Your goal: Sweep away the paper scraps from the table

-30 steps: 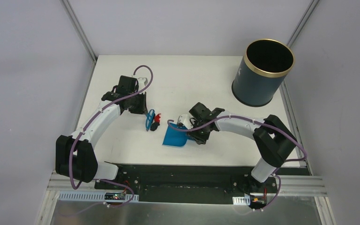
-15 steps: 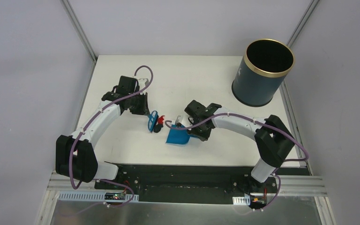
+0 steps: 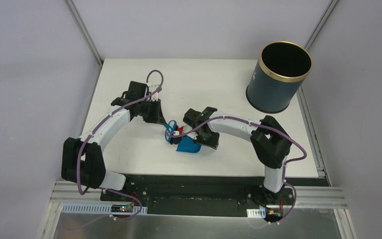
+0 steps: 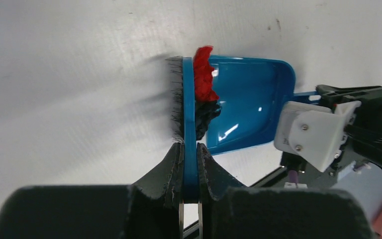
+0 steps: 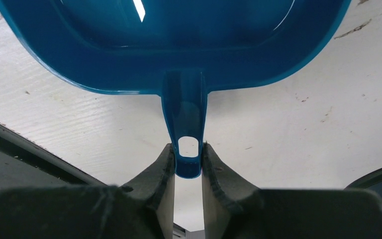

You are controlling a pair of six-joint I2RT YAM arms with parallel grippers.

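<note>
My left gripper (image 4: 189,149) is shut on the handle of the small blue hand brush (image 4: 188,109), also seen from above (image 3: 169,130). Its black bristles rest on the white table (image 3: 129,149). A red paper scrap (image 4: 205,79) and a dark one (image 4: 206,113) lie pressed between the brush and the mouth of the blue dustpan (image 4: 246,107). My right gripper (image 5: 187,162) is shut on the dustpan's handle (image 5: 185,112). From above the dustpan (image 3: 188,145) sits just right of the brush, with the red scrap (image 3: 179,131) at its lip.
A tall dark bin with a gold rim (image 3: 278,74) stands at the table's back right corner. The table's black front strip (image 3: 204,181) runs along the near edge. Grey walls close in the left, back and right sides.
The left gripper has swept the brush right and nearer, pushing the scraps to the dustpan's mouth. The right gripper has held the dustpan nearly in place to meet the brush.
</note>
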